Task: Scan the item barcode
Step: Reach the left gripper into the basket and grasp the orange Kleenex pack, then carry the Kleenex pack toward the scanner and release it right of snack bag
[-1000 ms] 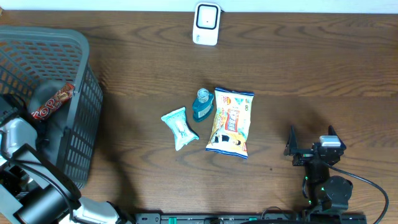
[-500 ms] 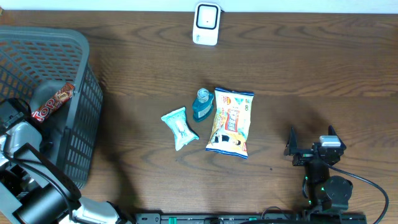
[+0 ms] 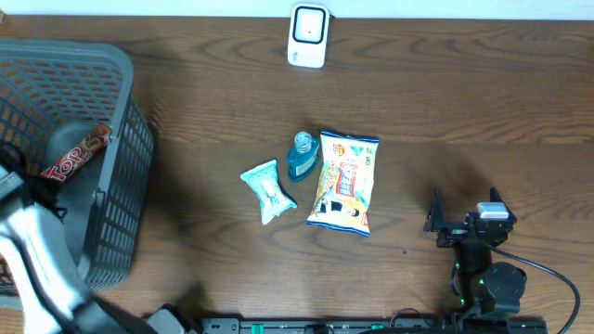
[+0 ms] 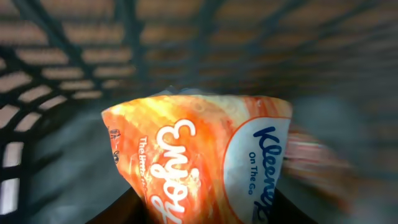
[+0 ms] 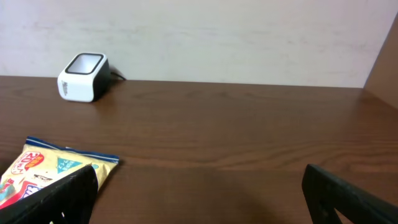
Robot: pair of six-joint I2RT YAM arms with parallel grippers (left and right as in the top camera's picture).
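Overhead shows one scanner (image 3: 307,34), one bottle (image 3: 301,157), one snack bag (image 3: 343,183), probably one pouch (image 3: 269,192)

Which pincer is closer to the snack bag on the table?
Right. The right pincer is just right of the snack bag; the left pincer is far left, inside the basket.

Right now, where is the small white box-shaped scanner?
Overhead view: the small white scanner sits centre at the far table edge, beyond the teal bottle and yellow snack bag.

We take this for a mock shop checkout: scanner (image 3: 308,35) at top centre, basket (image 3: 130,186) at left, packets (image 3: 343,183) mid-frame on a wooden surface (image 3: 483,121).
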